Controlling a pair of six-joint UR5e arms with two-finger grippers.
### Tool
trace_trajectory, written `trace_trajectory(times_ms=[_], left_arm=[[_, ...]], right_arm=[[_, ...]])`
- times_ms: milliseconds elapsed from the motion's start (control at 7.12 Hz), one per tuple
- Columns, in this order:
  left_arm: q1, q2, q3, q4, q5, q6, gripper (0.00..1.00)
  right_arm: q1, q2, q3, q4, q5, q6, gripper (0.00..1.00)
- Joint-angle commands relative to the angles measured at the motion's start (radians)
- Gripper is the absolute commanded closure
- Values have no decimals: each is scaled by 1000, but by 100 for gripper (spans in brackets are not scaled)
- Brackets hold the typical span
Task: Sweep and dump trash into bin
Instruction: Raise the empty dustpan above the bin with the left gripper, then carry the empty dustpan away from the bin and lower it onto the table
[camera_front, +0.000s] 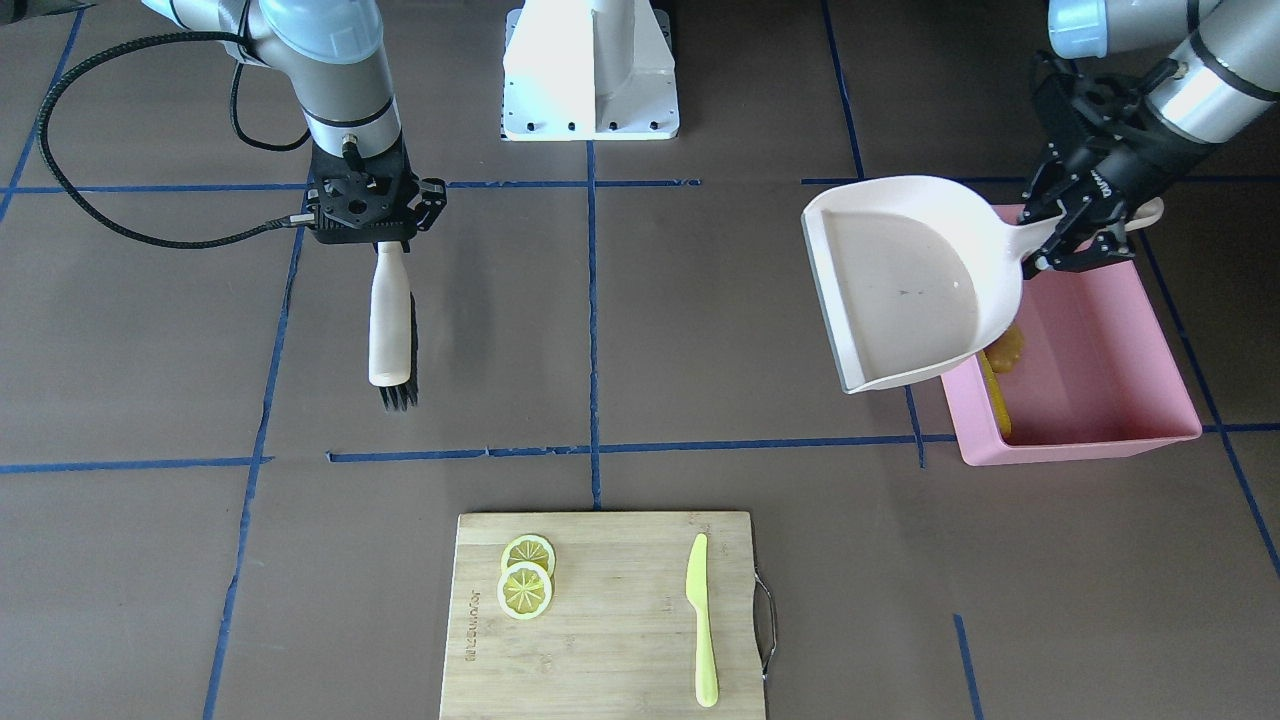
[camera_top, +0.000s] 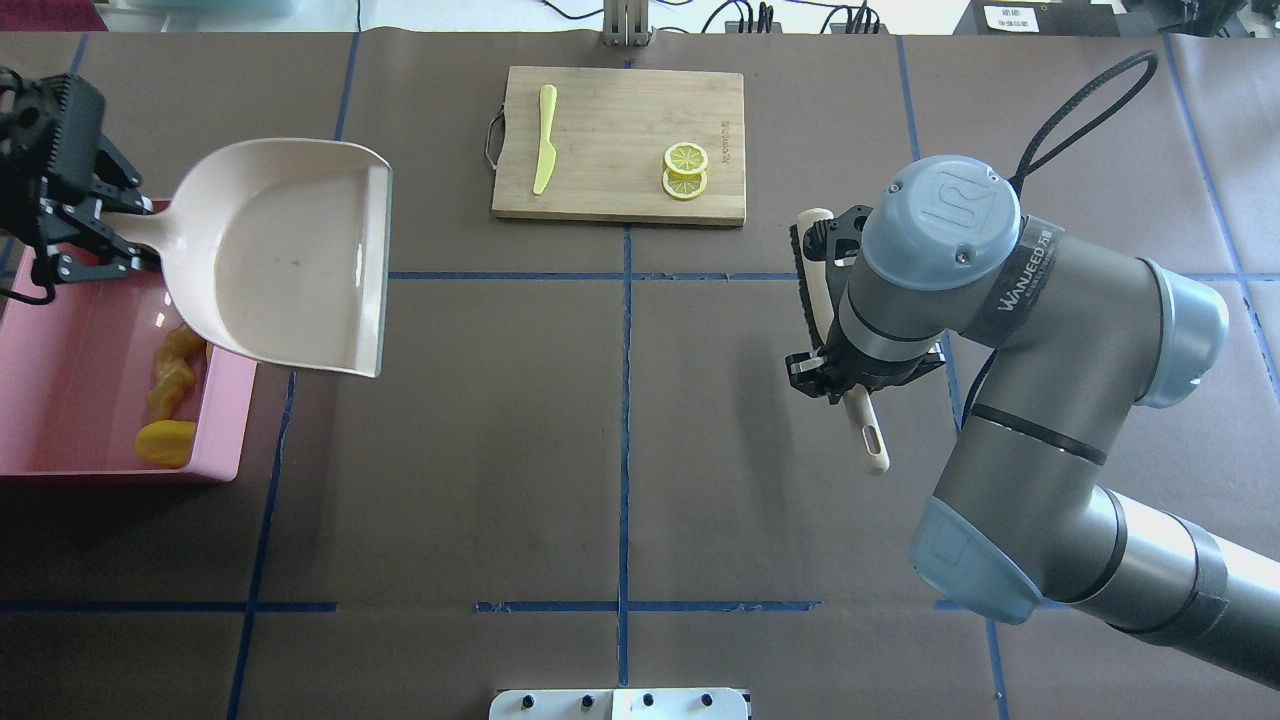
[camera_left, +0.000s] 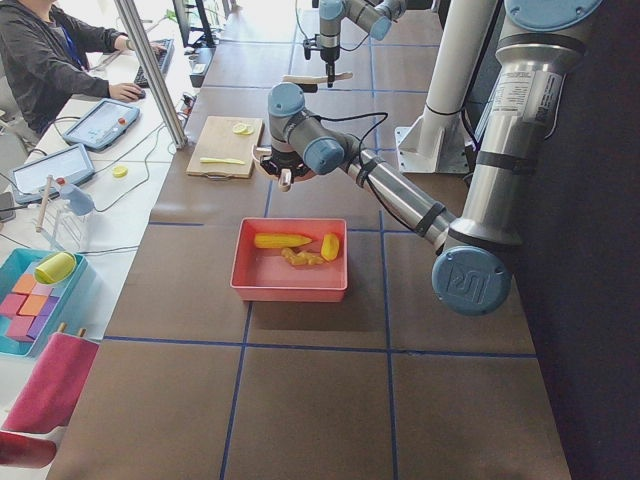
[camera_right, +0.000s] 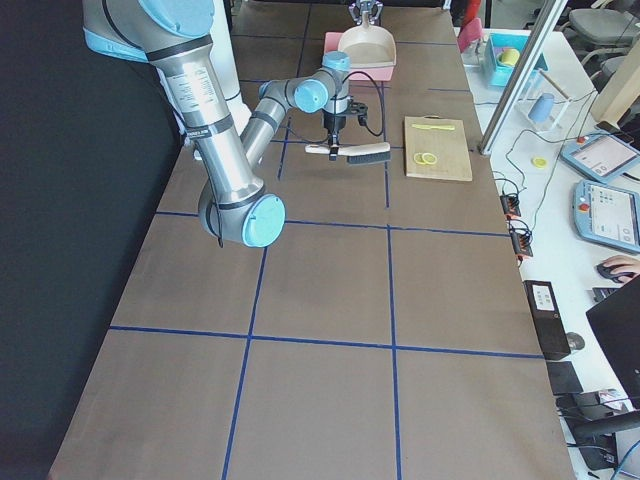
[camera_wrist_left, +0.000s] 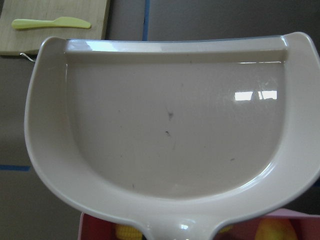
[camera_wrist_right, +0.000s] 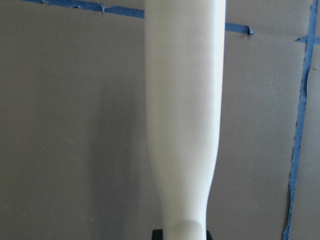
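Taped brown table (camera_top: 450, 450) is showing a job that is looking all but finished, with both tools lifted off it.

Inside the pink bin (camera_front: 1090, 447) at the robot's left end, all three toy foods are lying together: the corn cob (camera_left: 282, 241), the ginger root (camera_left: 302, 258) and the potato-like lump (camera_left: 330, 246). The beige dustpan (camera_front: 905, 285) is hanging empty, its handle end over the bin and its mouth reaching out over the table. I judge that sweeping and dumping are done, and only parking the tools is remaining. The left gripper (camera_front: 1062, 232) is clamping its fingers on the dustpan's handle. Well apart, the right gripper (camera_front: 380, 232) is pinching the handle of the brush (camera_front: 390, 320), whose bristles are hanging clear above the table.
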Motion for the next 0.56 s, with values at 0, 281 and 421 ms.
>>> trace_trajectory(times_ms=[0, 281, 421], left_arm=[[119, -8, 15, -79, 44, -100, 100], [284, -13, 33, -209, 205, -263, 100], [356, -28, 55, -246, 283, -310, 100]], right_arm=[[7, -31, 3, 46, 9, 2, 100], [10, -86, 6, 126, 19, 4, 100], [10, -86, 6, 127, 23, 6, 100]])
